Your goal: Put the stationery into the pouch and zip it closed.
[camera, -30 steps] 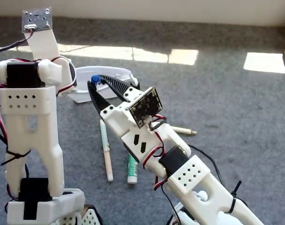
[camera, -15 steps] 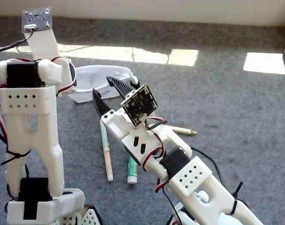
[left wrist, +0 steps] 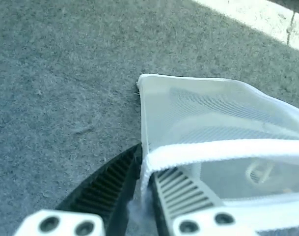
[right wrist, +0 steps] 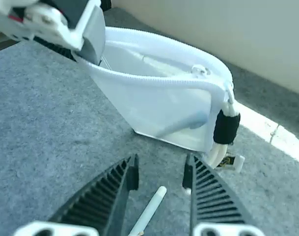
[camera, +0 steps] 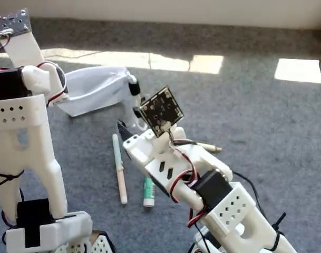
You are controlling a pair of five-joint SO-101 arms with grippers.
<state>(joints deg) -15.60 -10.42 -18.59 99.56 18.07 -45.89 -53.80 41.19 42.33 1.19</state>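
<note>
Grey carpet covers the bench (camera: 265,121). Sun patches (camera: 294,70) lie along its far side, below a pale wall.

1. Pouch. The pouch (camera: 97,90) lies at far left with its left end lifted. The left pincer (left wrist: 142,169) is clamped on the rim at that end, with the zip band between its jaws. The material is white mesh and thin fabric. Expect it to be light, limp and prone to collapse; the mouth should hold open only while one end is held up. The mouth faces the right arm, and a bluish item seems to lie inside. The zip pull (right wrist: 226,129), with a black tab, hangs at the pouch's right end. It is judged the best hold for closing, with the opposite end clamped.

2. Loose stationery. The white pen (camera: 118,168) lies on the near side of the pouch, running near to far. The green marker (camera: 148,192) lies just right of it, partly under the right arm. A cream pen (camera: 207,146) lies further right. All look light, stiff and smooth. Being round, they may roll or slip. Take hold across the barrel near mid-length.

3. Right pincer. The right pincer (right wrist: 160,167) hovers with jaws apart above the far tip of the white pen, just short of the pouch.

4. Obstructions. The right arm overhangs the green marker and the cream pen. The pouch's near wall stands between the white pen and the mouth, so a pen must be lifted over it.
</note>
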